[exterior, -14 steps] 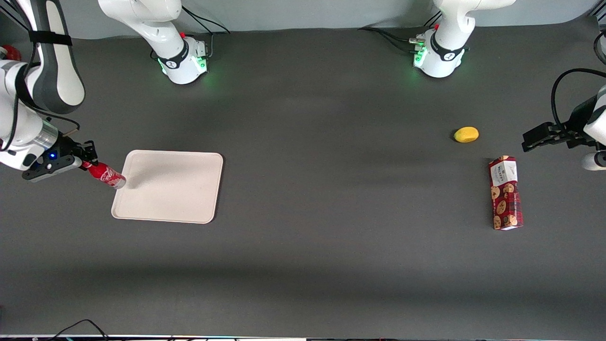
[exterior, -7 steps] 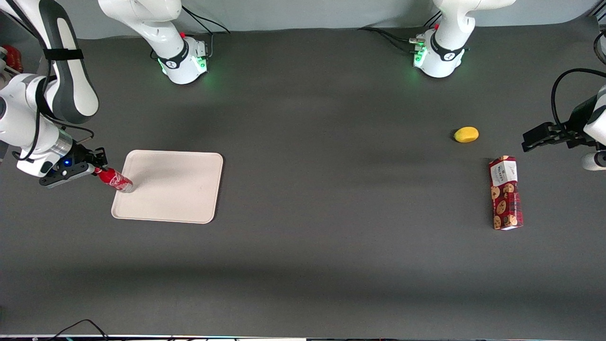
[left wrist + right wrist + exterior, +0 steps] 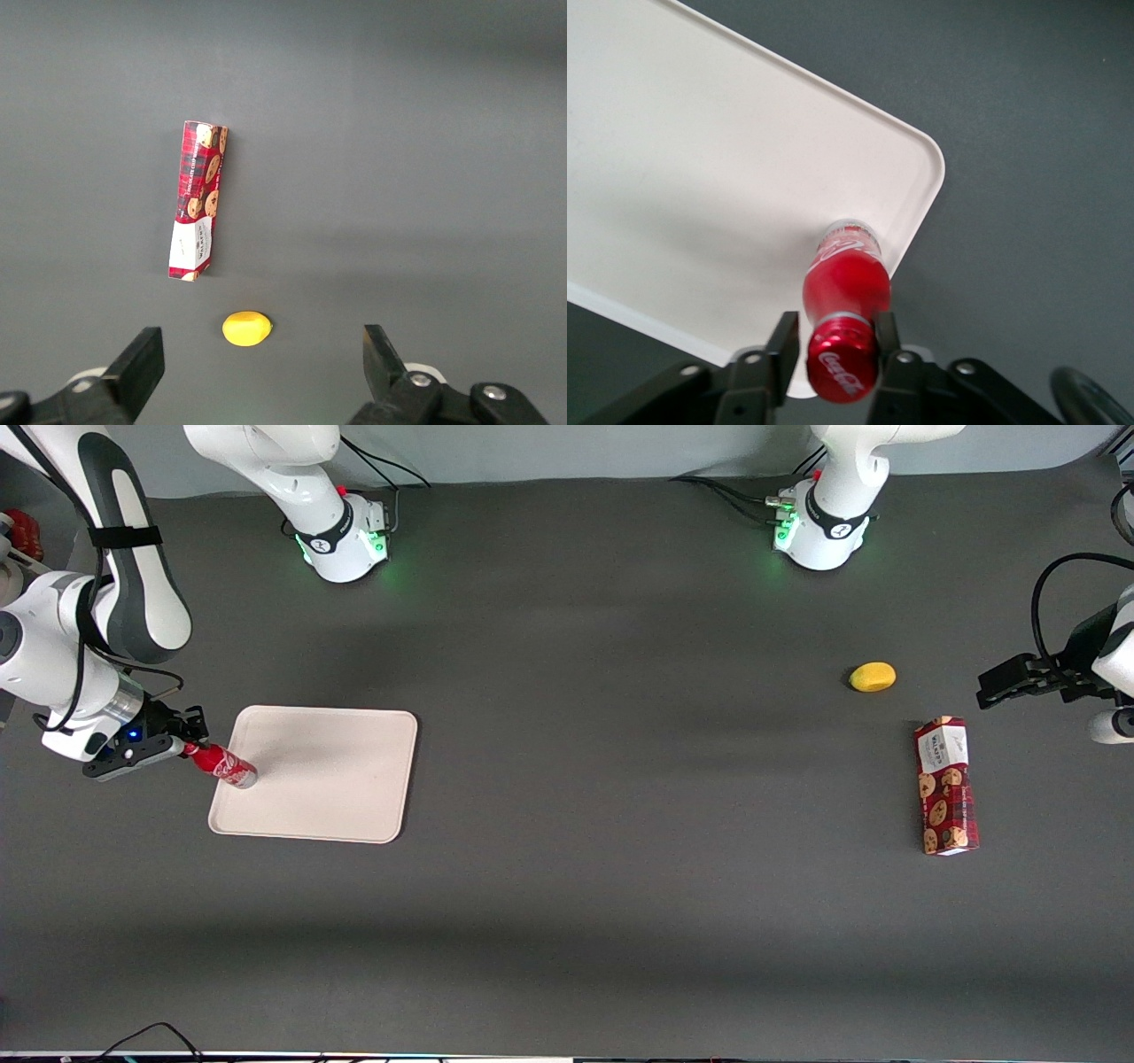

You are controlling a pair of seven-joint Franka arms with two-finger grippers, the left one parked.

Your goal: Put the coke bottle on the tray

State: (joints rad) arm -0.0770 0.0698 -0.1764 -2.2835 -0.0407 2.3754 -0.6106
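You are at the placing step: the gripper [image 3: 840, 341] is closed on the neck of the coke bottle [image 3: 845, 282], just under the red cap, and the bottle's clear base is at the tray [image 3: 337, 779] close to its rim at the working arm's end. Whether the base touches the tray yet is unclear. Next, make sure it stands, then open the fingers.

The gripper [image 3: 189, 737] clamped the coke bottle [image 3: 223, 765] at the tray [image 3: 337, 779] edge; most of the tray lay bare, cookie box [image 3: 945, 786] and lemon [image 3: 873, 677] way off toward the parked arm.
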